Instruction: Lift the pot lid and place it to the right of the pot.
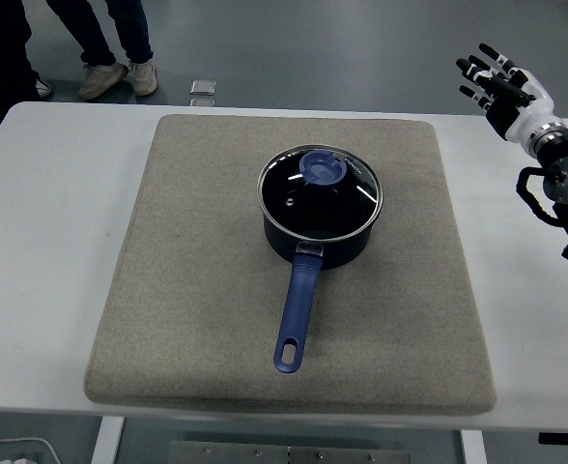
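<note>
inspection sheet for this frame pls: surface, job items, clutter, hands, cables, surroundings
Surface: white table with a beige mat covering its middle.
Job's things: dark blue pot on the mat, blue handle pointing toward the near edge; glass lid with blue knob seated on the pot.
Clutter: nothing seen.
Hands: right hand raised at the table's far right, fingers spread, holding nothing; left hand not in view.
Cables: nothing seen on the table.
Surroundings: grey floor; a person's legs and shoes beyond the far edge; small floor fitting.

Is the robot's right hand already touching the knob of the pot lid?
No, the right hand is raised far from the pot lid.
</note>
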Robot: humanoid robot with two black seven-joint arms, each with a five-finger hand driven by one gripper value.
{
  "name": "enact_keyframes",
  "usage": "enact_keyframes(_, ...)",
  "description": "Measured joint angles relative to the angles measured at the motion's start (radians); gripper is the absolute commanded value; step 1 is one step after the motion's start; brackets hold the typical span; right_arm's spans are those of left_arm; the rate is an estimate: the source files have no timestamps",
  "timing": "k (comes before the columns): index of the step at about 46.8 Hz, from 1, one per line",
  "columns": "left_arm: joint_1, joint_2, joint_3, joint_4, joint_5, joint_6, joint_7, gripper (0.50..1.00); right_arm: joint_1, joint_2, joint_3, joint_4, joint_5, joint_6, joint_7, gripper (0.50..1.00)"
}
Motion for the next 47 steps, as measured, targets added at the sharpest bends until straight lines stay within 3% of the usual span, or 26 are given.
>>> enact_keyframes(47,0.0,0.0,-0.002,0.001,-0.001,0.0,-0.002,1.0,0.004,-0.004,0.007,-0.002,0.004,0.0,0.002,0.901)
